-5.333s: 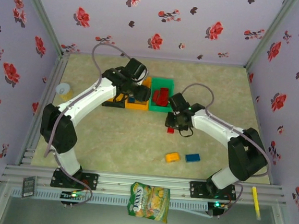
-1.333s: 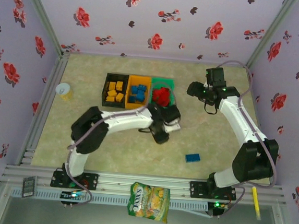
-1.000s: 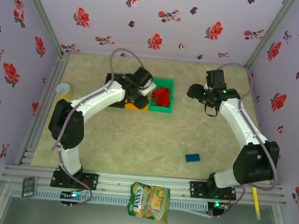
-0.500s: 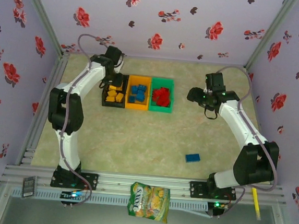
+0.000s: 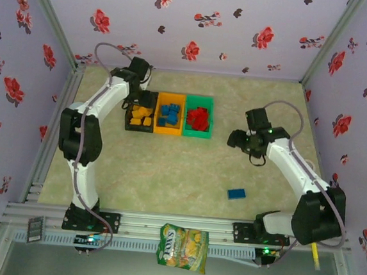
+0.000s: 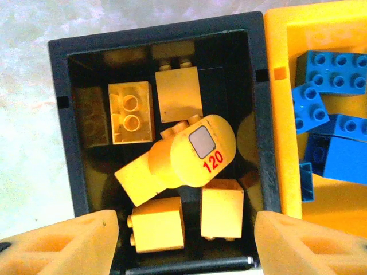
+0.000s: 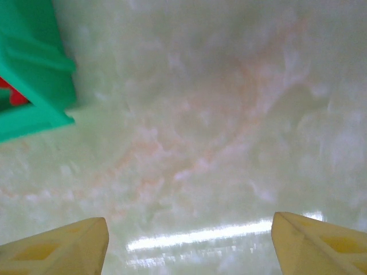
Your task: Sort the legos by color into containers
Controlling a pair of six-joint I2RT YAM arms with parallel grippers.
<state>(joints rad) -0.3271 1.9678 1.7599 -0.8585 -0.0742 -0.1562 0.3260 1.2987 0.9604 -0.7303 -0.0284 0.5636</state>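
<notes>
- Left arm (image 5: 103,105) stretched to eleven o'clock; left tool (image 6: 186,240) stood released above yellow legos (image 6: 192,152) in the black bin (image 6: 57,143).
- Right tool (image 7: 189,240) hung released over bare bench (image 7: 200,114).
- Overhead, one blue lego (image 5: 236,193) lay at five o'clock.

Worktop (image 7: 218,114): smooth, marbled beige sheet, glossy; a bright glare streak lies under the right claw (image 7: 189,220), itself matt yellow plastic. Black bin (image 6: 74,114) below the left claw (image 6: 183,223): smooth moulded plastic, faintly reflective walls. Yellow bricks (image 6: 178,94) inside it: hard plastic, satin sheen. Orange bin (image 6: 281,114) right of that claw and its blue bricks (image 6: 330,69): same glossy plastic.
</notes>
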